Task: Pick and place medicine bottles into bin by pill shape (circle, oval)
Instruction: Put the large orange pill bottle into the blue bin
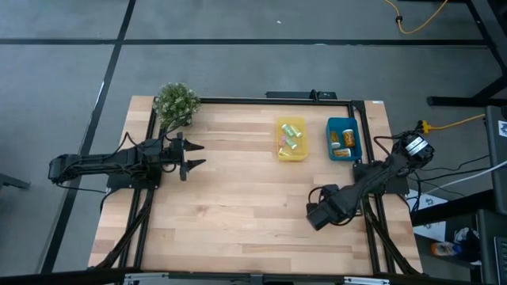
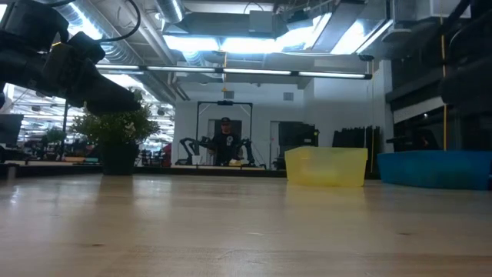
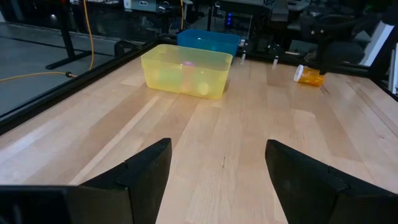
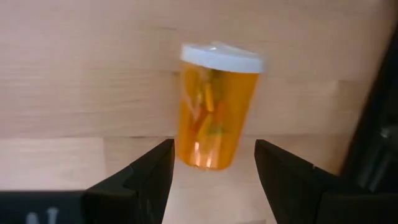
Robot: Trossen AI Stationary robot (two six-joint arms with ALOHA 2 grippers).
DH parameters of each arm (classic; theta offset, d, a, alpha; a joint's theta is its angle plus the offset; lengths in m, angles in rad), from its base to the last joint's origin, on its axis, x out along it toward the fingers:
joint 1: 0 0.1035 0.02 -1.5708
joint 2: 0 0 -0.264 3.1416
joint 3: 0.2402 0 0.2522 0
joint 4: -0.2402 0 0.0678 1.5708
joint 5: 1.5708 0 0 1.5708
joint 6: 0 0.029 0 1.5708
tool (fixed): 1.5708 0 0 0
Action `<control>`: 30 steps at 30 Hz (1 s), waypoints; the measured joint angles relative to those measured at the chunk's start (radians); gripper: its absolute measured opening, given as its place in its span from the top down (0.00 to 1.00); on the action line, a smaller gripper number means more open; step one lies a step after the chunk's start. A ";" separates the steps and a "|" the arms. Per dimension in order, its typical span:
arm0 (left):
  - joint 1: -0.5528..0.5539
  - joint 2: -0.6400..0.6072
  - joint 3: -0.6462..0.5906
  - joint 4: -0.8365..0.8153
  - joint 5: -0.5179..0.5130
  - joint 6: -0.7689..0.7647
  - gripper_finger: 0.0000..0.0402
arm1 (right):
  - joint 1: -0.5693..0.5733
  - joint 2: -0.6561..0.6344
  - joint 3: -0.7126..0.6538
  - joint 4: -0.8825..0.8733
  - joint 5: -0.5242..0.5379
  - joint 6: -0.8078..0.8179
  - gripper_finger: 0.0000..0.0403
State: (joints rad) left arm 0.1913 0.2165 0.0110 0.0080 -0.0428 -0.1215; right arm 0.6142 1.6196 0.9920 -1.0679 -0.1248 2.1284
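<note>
High view: a wooden bench (image 1: pixel 238 198) is recorded, carrying a yellow bin (image 1: pixel 291 138) and a blue bin (image 1: pixel 343 138) side by side near the far edge, each already holding several medicine bottles; a small potted plant (image 1: pixel 176 104) stands at the far left corner. The left gripper (image 1: pixel 194 154) is held idle over the left part of the bench, its fingers parted. The right gripper (image 1: pixel 314 215) is lowered near the right front of the bench; the bottle beneath it is hidden by the arm in this view. Low view: the yellow bin (image 2: pixel 326 166) and blue bin (image 2: pixel 434 168) are seen across the bench; no loose bottle can be made out. Left wrist view: the left gripper (image 3: pixel 217 180) is shown wide apart and empty, with an orange bottle (image 3: pixel 308 76) lying on its side far off near the right arm. Right wrist view: the right gripper (image 4: pixel 211 180) is shown standing wide, nothing yet held, with the orange white-capped bottle (image 4: pixel 212 109) lying on the bench just ahead of the fingertips, slightly tilted off the line of approach. Judged step: the grasp of this last loose bottle. It would best be done with the gripper advanced until the body, not the cap, lies between the fingers, and closed gently, since a round bottle is likely to roll. The pills appear elongated, though this cannot be confirmed.
</note>
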 joint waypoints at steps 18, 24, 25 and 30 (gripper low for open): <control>0.000 0.000 0.000 0.000 0.000 0.000 0.37 | -0.011 -0.004 -0.205 0.233 0.000 -0.011 0.44; 0.000 0.000 0.000 0.000 0.000 0.000 0.37 | -0.036 -0.003 -0.206 0.224 0.003 -0.025 0.46; 0.000 0.000 0.000 0.000 0.000 0.000 0.37 | -0.038 -0.002 -0.206 0.224 0.013 -0.035 0.47; 0.000 0.000 0.000 0.000 0.000 0.000 0.37 | -0.052 -0.002 -0.206 0.219 0.025 -0.047 0.54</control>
State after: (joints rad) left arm 0.1913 0.2169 0.0109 0.0078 -0.0425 -0.1215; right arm 0.5621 1.6176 0.7860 -0.8492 -0.0994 2.0816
